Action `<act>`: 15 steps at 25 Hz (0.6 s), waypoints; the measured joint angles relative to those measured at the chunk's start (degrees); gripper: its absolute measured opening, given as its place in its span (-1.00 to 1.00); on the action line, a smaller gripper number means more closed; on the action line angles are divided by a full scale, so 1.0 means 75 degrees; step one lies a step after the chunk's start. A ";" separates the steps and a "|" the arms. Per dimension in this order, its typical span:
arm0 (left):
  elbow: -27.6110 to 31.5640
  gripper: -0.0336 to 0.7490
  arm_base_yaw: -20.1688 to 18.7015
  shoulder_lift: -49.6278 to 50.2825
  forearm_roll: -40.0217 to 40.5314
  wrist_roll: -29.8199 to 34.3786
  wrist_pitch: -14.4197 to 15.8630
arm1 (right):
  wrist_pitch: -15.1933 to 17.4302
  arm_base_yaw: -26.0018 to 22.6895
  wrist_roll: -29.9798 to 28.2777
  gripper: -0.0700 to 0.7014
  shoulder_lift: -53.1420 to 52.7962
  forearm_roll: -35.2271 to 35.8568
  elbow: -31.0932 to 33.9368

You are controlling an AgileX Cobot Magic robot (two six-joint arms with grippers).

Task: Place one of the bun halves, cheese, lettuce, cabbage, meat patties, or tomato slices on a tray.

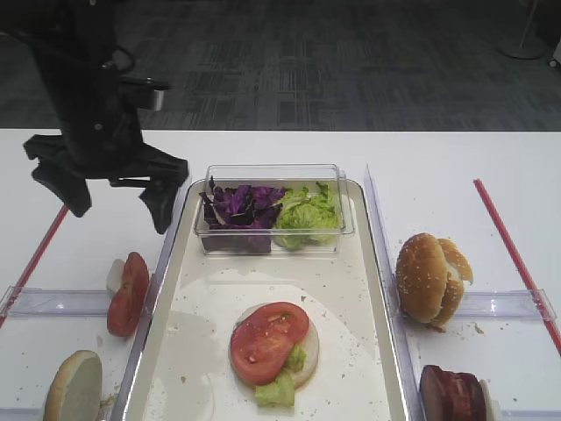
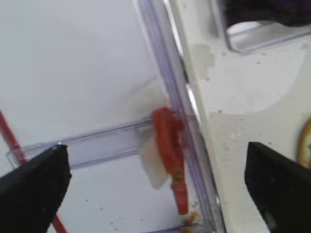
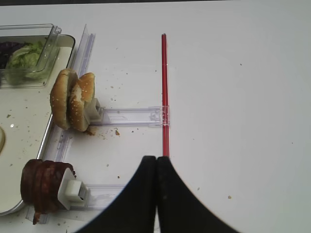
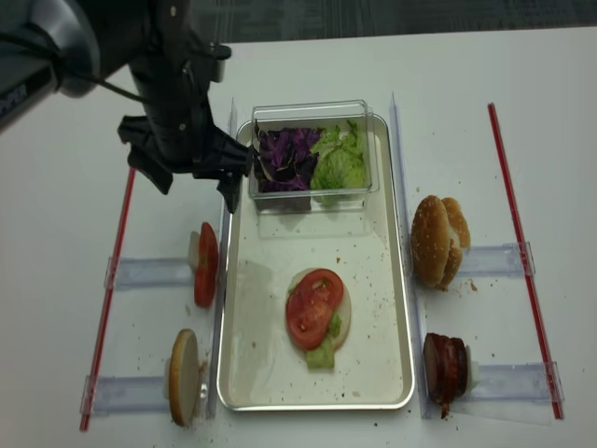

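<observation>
The left arm [image 4: 159,56] is built of bulky matte black housings, with a grey rounded section seen at its upper end. A thin black cable is looped at nine o'clock of it. A small silver-grey box is fixed near the wrist. The left gripper [image 1: 110,189] and right gripper [image 3: 156,194] are fitted with smooth black tapered fingers.

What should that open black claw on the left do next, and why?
Probably pull up and away to the left: the left gripper hangs open with its fingers either side of the upright tomato slices beside the tray, not touching them.
</observation>
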 joint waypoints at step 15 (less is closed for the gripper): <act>0.0000 0.80 0.2693 0.0000 0.0414 0.0529 0.0018 | 0.0000 0.0000 0.0000 -0.72 0.0000 0.0000 0.0000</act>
